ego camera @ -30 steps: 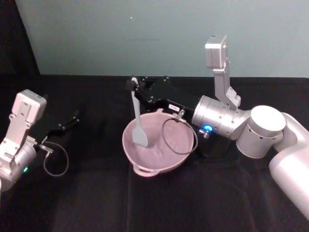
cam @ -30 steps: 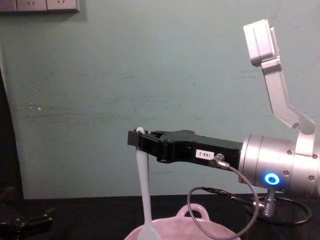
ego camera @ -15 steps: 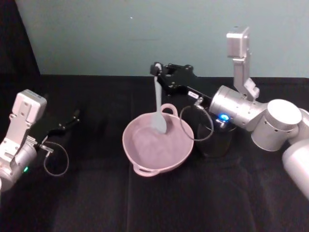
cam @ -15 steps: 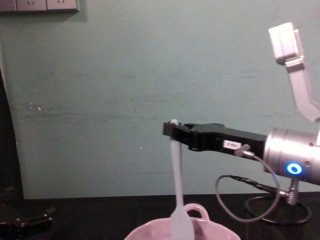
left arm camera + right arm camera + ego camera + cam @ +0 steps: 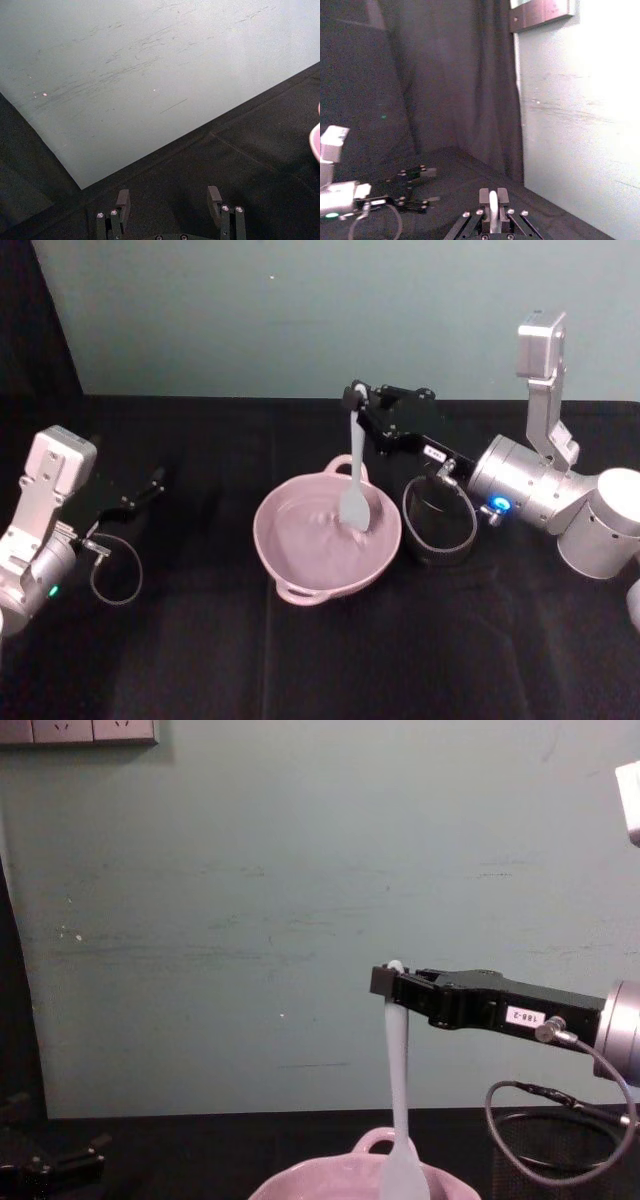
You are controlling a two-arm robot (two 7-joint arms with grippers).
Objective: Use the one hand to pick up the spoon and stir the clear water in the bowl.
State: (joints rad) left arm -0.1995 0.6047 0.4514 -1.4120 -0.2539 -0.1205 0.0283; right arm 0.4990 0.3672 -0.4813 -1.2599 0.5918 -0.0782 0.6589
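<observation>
Right end effector is pressed together on the top end of the spoon, pinching the handle just below its hole; the right wrist view confirms the handle clamped between the fingers. The spoon hangs near upright, its blade inside the bowl towards the far right side, apparently dipping into the clear water. The bowl sits mid-surface, with a black mesh cup just beside it on the right. Left end effector is parked well apart at the left, fingers spread, holding nothing. Step in hand is judged to be stirring. Recommended: sweep the blade in smooth circles clear of the rim, hold the depth constant, keep the pace modest to avoid slopping, and guard against the handle pivoting in so high a grip.
</observation>
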